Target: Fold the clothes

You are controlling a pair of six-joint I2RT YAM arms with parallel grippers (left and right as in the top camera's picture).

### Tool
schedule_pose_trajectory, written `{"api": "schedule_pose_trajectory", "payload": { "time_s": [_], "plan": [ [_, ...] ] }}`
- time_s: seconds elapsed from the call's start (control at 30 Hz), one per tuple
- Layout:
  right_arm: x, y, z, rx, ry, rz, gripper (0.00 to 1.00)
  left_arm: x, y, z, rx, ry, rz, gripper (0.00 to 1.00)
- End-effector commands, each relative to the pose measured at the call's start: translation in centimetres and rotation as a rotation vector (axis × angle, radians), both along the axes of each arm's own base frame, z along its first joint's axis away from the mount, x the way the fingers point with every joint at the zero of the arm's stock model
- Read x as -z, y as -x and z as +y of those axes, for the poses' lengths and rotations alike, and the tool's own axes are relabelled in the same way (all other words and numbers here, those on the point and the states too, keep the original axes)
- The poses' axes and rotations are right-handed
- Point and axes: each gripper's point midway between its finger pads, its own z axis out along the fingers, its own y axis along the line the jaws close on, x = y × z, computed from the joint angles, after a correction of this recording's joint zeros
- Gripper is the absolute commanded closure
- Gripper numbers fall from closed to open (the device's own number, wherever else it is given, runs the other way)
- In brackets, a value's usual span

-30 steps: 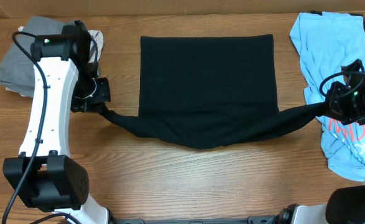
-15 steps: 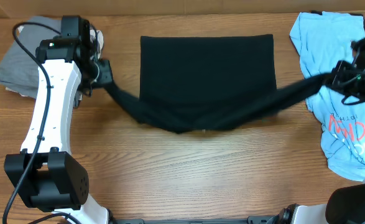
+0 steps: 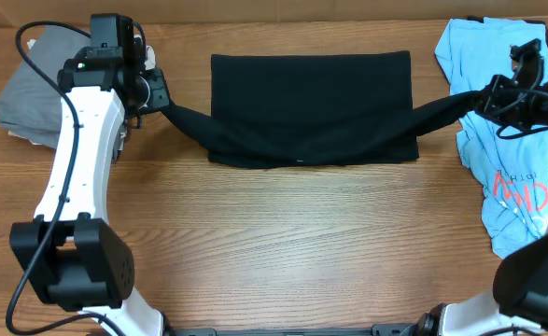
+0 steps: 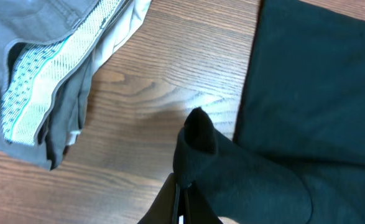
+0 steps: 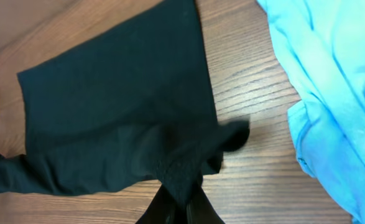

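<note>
Two tools are gripping the black T-shirt (image 3: 311, 103).
The left tool (image 3: 159, 99) and right tool (image 3: 486, 95) are each pinching one end of its near edge, stretching it between them above the surface (image 3: 302, 243); the rest is lying flat centrally.

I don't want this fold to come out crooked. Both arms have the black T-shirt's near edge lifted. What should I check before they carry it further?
1. Left gripper shut on a corner of the plain black fabric T-shirt: ok.
2. Right gripper shut on the opposite corner: ok.
3. Both held corners level with each other: ok.
4. Shirt's far edge flat and straight: ok.
5. Lifted cloth apart from the crumpled light blue T-shirt: cannot tell; they overlap from overhead.
6. Grey folded garment clear of the black cloth: ok.
</note>
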Motion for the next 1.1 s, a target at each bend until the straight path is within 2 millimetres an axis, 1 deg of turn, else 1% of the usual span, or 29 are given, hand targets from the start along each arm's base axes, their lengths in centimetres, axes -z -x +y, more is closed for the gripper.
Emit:
{"api": "schedule_pose_trajectory", "payload": {
  "time_s": [0.0,0.07,0.1,0.13,0.17,0.2,0.27,0.3,0.37,0.4,0.43,0.5,0.53,0.6,0.67,0.77,0.87,0.93,1.0,1.07],
  "plan": [
    [-0.2,-1.2,0.5,-0.021,-0.027,-0.042,0.96,1.0,-0.9,0.5,-0.025,-0.017,-0.002,0.96],
    [-0.6,-1.9,0.4,-0.027,-0.023,-0.079,0.96,0.6,-1.8,0.5,-0.029,-0.015,-0.042,0.93],
    [-0.9,-2.5,0.3,-0.032,-0.017,-0.107,0.92,0.2,-2.4,0.5,-0.038,-0.01,-0.071,0.87],
    [-1.3,-2.9,0.3,-0.036,-0.014,-0.134,0.82,-0.1,-2.8,0.5,-0.043,-0.007,-0.093,0.73],
    [-1.7,-3.4,0.3,-0.043,-0.012,-0.163,0.72,-0.5,-3.4,0.5,-0.046,-0.001,-0.121,0.53],
    [-2.1,-3.8,0.4,-0.054,-0.015,-0.191,0.56,-0.9,-4.0,0.4,-0.043,0.002,-0.149,0.34],
    [-2.8,-4.3,0.8,-0.074,-0.034,-0.229,0.33,-1.8,-4.7,0.3,-0.039,0.009,-0.187,0.0],
    [-3.2,-4.3,1.1,-0.087,-0.052,-0.239,0.26,-2.4,-4.9,0.2,-0.035,0.015,-0.199,0.0],
    [-3.9,-3.8,1.8,-0.102,-0.086,-0.234,0.2,-3.8,-4.8,-0.2,-0.024,0.032,-0.201,0.0],
    [-4.1,-3.5,2.0,-0.106,-0.097,-0.226,0.18,-4.5,-4.6,-0.4,-0.018,0.041,-0.198,0.0],
    [-4.2,-2.8,2.6,-0.111,-0.117,-0.203,0.17,-5.6,-4.1,-0.9,0.004,0.061,-0.185,0.0],
    [-4.1,-1.7,3.4,-0.118,-0.134,-0.16,0.17,-6.7,-3.1,-1.7,0.042,0.089,-0.158,0.0],
    [-3.8,-1.0,4.1,-0.138,-0.141,-0.131,0.17,-7.1,-2.4,-2.4,0.065,0.106,-0.134,0.0],
    [-2.9,0.3,5.9,-0.187,-0.148,-0.068,0.21,-7.1,-1.0,-3.3,0.09,0.11,-0.078,0.0],
    [-1.6,1.6,8.0,-0.232,-0.133,0.013,0.25,-6.1,0.5,-4.6,0.139,0.101,-0.008,0.11],
    [0.6,3.1,10.6,-0.289,-0.068,0.114,0.3,-3.7,2.6,-6.4,0.177,0.081,0.1,0.12],
    [3.3,4.4,12.8,-0.325,0.006,0.203,0.3,-0.5,4.8,-8.0,0.215,0.05,0.206,0.14],
    [5.0,4.8,13.8,-0.328,0.031,0.233,0.31,1.5,5.9,-9.1,0.232,0.05,0.258,0.19],
    [6.8,5.1,15.2,-0.33,0.025,0.244,0.33,3.2,6.6,-9.9,0.232,0.054,0.288,0.28],
    [8.4,5.2,16.1,-0.333,0.02,0.244,0.35,4.7,7.1,-10.9,0.247,0.061,0.302,0.34]
  ]
}}
